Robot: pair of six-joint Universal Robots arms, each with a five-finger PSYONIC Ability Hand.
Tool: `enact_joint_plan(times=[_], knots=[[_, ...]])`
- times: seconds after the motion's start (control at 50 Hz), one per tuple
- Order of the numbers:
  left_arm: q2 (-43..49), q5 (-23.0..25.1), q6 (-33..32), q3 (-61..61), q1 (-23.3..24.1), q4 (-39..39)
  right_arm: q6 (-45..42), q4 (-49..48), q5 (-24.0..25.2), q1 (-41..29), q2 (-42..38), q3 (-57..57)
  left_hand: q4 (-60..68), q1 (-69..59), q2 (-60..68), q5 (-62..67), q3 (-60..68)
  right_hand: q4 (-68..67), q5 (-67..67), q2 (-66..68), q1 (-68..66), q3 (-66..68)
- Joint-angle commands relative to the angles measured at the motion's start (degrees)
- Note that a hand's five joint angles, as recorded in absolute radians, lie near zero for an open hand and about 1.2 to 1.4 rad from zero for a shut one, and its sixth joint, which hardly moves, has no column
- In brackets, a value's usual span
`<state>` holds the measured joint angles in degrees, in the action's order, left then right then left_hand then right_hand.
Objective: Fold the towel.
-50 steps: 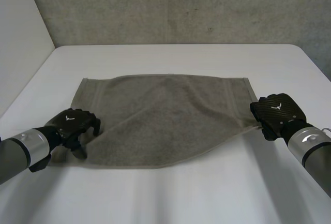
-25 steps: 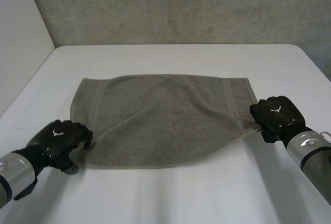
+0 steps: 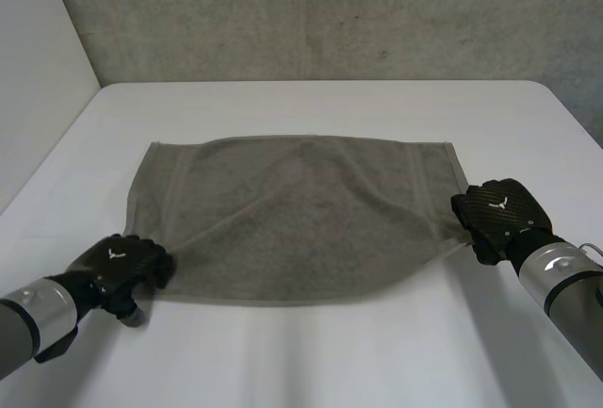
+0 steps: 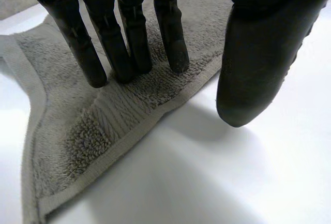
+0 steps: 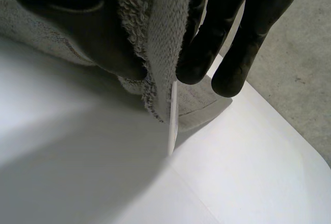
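Grey towel (image 3: 292, 215), spread mid white table (image 3: 311, 106), no fold yet made: right hand (image 3: 497, 212) pinches its near-right corner, left hand (image 3: 122, 265) lays straight fingers (image 4: 129, 43) on the near-left corner, ungrasped; all folding judged outstanding.

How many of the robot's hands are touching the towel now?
2. The left hand rests straight fingers on the near left corner of the towel, thumb off the cloth; the right hand pinches the near right corner.
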<state>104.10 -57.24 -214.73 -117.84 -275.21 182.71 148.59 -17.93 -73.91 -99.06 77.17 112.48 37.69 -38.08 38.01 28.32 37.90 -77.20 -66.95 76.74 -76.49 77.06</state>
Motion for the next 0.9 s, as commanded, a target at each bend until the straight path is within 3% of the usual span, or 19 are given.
enact_joint_plan(times=[0.02, 0.58, 0.9], knots=[[1.9, -1.1, 0.3, 2.9, 0.7, 0.9, -0.1, 0.0, 0.0, 0.0, -0.1, 0.0, 0.4, -0.1, 0.1, -0.2, 0.2, -2.8, -3.1, 3.3, -3.5, 2.9], [7.2, -1.5, 1.5, 8.6, 4.2, 4.3, -2.1, 0.0, -0.1, 0.0, -0.6, 0.8, 0.8, -0.4, 0.5, 0.2, 0.6, -2.8, -3.1, 3.3, -3.5, 2.9], [7.8, -1.5, 2.4, 11.0, 3.5, 7.6, -2.2, 0.0, 0.0, 0.0, -0.8, 1.0, 0.6, -0.2, 0.3, 0.0, 0.4, -2.8, -3.1, 3.3, -3.5, 2.9]])
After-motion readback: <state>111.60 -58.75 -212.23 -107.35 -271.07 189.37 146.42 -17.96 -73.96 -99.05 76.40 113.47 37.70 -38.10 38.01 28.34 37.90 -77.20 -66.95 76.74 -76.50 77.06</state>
